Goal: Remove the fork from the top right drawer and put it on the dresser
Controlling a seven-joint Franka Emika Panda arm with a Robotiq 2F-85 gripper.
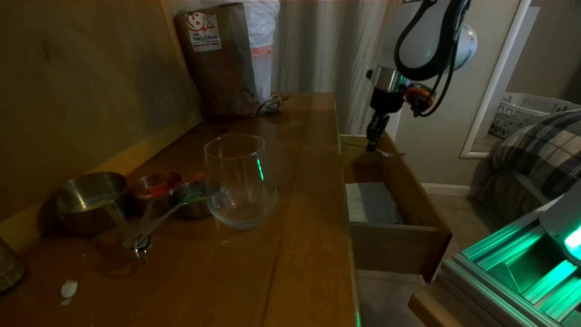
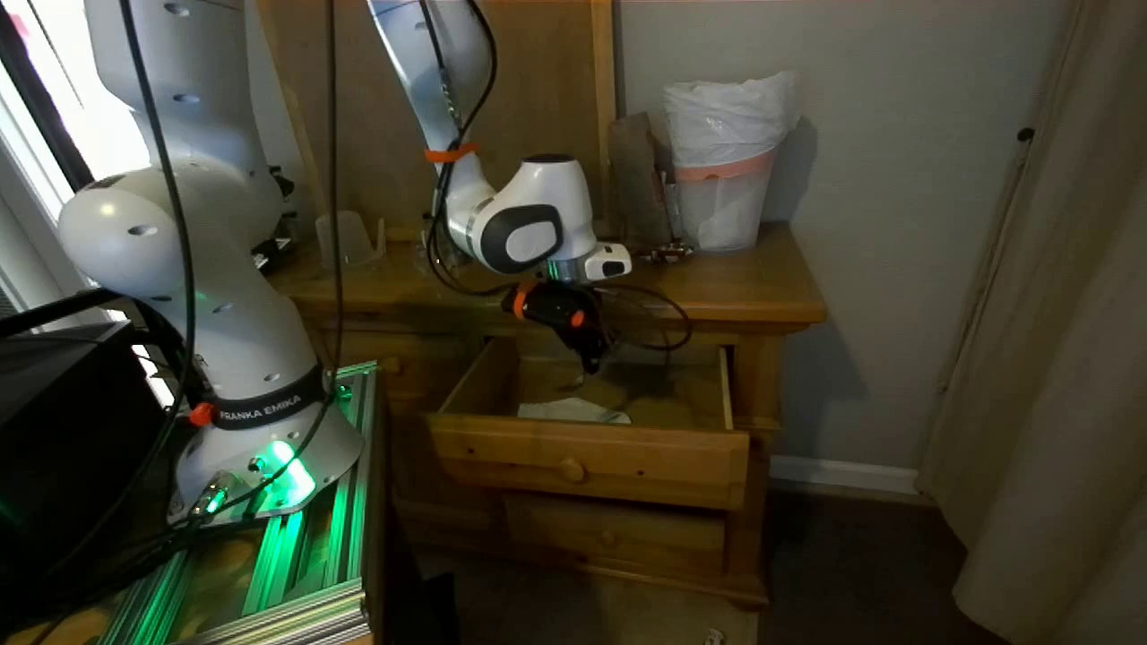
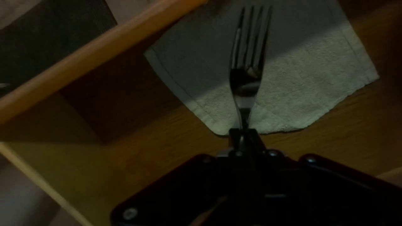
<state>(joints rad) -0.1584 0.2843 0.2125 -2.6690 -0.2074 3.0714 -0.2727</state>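
Observation:
The fork (image 3: 246, 83) is silver and dark, with its tines pointing away from my gripper in the wrist view. My gripper (image 3: 243, 133) is shut on its neck or handle; the rest of the handle is hidden there. The fork (image 1: 390, 154) lies roughly level and sticks out both sides of the gripper (image 1: 371, 147) in an exterior view. It also shows small (image 2: 573, 382) below the gripper (image 2: 590, 367). The fork hangs above the floor of the open top right drawer (image 2: 511, 457), whose side shows too (image 1: 390, 247). The dresser top (image 1: 304, 218) is beside the drawer.
A pale cloth (image 3: 298, 78) lies in the drawer. A clear glass (image 1: 240, 195) and metal measuring cups (image 1: 91, 204) stand on the dresser. A brown paper bag (image 1: 218, 72) and a white-lined bin (image 2: 726, 170) stand at its far end. Cables loop around the wrist.

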